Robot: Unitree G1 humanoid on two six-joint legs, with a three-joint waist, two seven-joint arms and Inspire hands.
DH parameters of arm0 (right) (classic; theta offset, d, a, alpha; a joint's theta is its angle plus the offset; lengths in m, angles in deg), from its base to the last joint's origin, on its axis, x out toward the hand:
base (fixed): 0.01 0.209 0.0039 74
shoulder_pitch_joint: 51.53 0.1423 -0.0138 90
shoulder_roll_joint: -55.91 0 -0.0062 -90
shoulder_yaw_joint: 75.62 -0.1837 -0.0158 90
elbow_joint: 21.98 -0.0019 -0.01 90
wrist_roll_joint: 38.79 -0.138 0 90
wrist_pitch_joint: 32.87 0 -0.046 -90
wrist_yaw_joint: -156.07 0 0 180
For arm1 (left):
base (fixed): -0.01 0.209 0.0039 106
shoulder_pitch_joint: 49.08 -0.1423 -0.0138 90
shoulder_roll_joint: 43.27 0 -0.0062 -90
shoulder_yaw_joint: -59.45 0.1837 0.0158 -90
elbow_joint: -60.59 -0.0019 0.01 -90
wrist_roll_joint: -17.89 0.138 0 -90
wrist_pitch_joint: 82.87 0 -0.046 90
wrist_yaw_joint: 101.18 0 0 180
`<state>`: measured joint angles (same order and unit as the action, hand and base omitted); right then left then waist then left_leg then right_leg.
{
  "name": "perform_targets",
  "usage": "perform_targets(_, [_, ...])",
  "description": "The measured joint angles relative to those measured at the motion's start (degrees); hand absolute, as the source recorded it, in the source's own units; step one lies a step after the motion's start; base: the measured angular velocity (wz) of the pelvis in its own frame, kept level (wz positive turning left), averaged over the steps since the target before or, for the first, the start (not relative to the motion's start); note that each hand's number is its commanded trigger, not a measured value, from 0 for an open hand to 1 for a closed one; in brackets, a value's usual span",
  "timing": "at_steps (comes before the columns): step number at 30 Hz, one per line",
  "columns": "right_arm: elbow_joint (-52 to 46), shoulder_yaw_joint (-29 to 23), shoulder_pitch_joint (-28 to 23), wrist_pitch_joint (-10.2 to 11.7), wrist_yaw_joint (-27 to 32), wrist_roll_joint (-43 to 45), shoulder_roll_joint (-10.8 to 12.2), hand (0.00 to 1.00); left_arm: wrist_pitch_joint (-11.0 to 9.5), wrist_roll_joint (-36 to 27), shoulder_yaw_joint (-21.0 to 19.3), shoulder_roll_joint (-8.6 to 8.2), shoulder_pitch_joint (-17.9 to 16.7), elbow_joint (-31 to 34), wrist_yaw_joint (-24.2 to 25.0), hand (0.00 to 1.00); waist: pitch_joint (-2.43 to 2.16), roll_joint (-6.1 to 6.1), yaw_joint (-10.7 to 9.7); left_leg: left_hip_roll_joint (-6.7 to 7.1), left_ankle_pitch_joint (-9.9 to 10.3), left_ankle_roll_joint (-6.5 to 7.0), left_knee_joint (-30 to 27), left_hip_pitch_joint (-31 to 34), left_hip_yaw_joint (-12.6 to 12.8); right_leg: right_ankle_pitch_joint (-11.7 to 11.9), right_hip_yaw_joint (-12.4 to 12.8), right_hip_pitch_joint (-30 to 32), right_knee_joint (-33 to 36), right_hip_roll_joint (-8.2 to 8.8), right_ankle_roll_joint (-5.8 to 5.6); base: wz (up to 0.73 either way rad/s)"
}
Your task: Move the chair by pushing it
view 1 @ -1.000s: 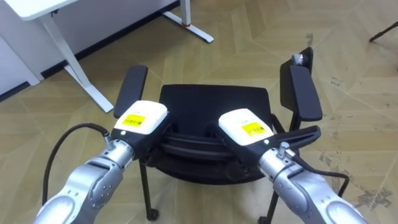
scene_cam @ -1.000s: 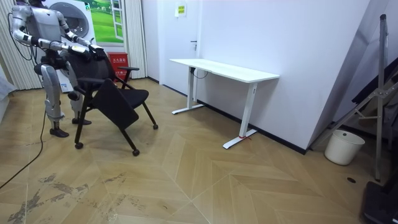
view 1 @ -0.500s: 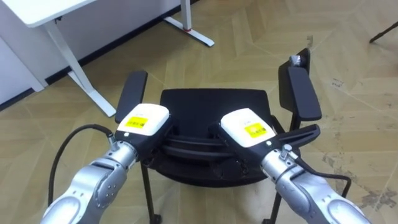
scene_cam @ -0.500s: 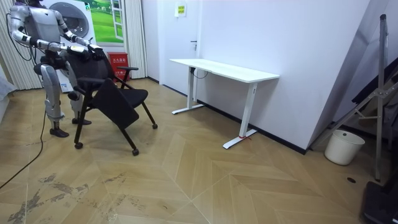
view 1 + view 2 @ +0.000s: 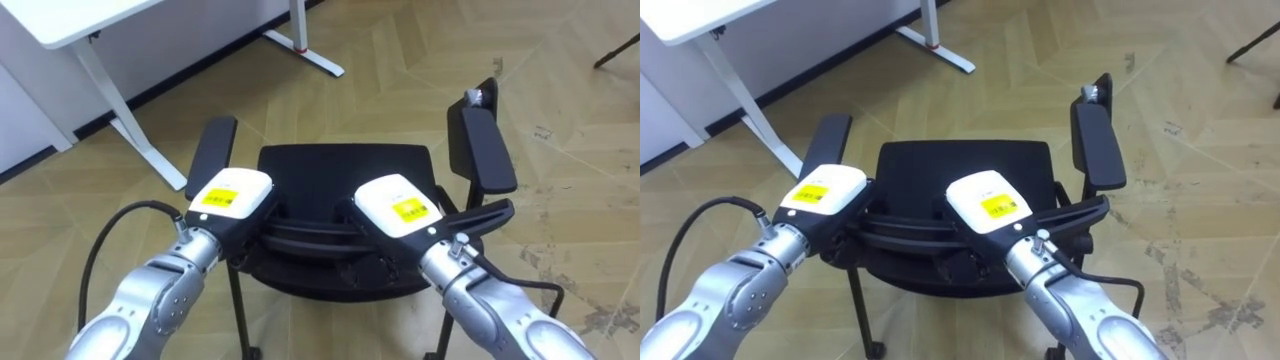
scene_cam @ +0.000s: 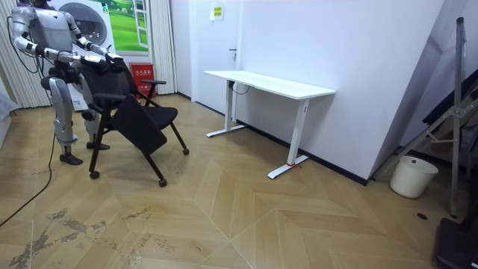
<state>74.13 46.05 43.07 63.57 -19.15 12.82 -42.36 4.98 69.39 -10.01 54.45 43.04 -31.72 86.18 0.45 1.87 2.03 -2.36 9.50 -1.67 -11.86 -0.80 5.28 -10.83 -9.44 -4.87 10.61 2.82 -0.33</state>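
Left eye view: one black chair [image 5: 345,165], seen from behind and above, with the seat turned away from the robot and the top rail of the back nearest it. The left hand [image 5: 228,194] sits on the left part of that rail and the right hand [image 5: 396,206] on the right part, both backs uppermost. Whether either is closed round the rail or only laid against it cannot be told, since the rest of each hand is hidden by the chair's back. The placing looks purposeful: one hand on each side of the chair's middle should give an even shove and keep the chair from swinging aside. The left armrest [image 5: 212,146] and right armrest [image 5: 481,150] flank the seat, untouched. A white desk [image 5: 70,18] stands beyond the chair, to its left. The wooden floor [image 5: 400,60] ahead of the chair lies open, so the way forward seems free. Right eye view: the same chair and the same hold, plus a small metal fitting [image 5: 1090,92] at the far end of the chair's right armrest. Room view: the robot stands upright just behind the chair at the room view's left, both arms stretched forward to the top of the back. The chair rests on splayed legs, apparently with small wheels, so it should roll rather than drag. The desk stands well apart from the chair, toward the room view's right. A white bucket [image 6: 413,176] sits far beyond the chair on that same side. A picture of a washing machine [image 6: 93,26] hangs behind the chair and the robot.
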Motion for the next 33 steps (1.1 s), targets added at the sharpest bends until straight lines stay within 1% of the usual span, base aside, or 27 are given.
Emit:
perform_targets(22, [0.2, -0.4, 0.0, 0.5, 0.0, 0.1, 0.0, 1.0, -0.5, 0.0, -0.1, 0.1, 0.0, 0.0, 0.0, 1.0, 0.0, -0.07, 0.0, 0.0, 0.0, 0.0, 0.0, 0.0, 0.1, 0.0, 0.0, 0.1, 0.0, 0.01, 0.0, 0.0])
perform_targets(33, [0.5, -0.5, 0.0, 0.6, 0.0, 0.1, 0.1, 1.0, -1.1, 0.0, -0.2, 0.32, 0.0, 0.0, 0.0, 1.0, -0.05, -0.81, 0.1, 0.02, 0.0, 0.0, 0.0, 0.1, -0.1, 0.0, -0.1, 0.0, -0.1, 0.01, -0.01, 0.0])
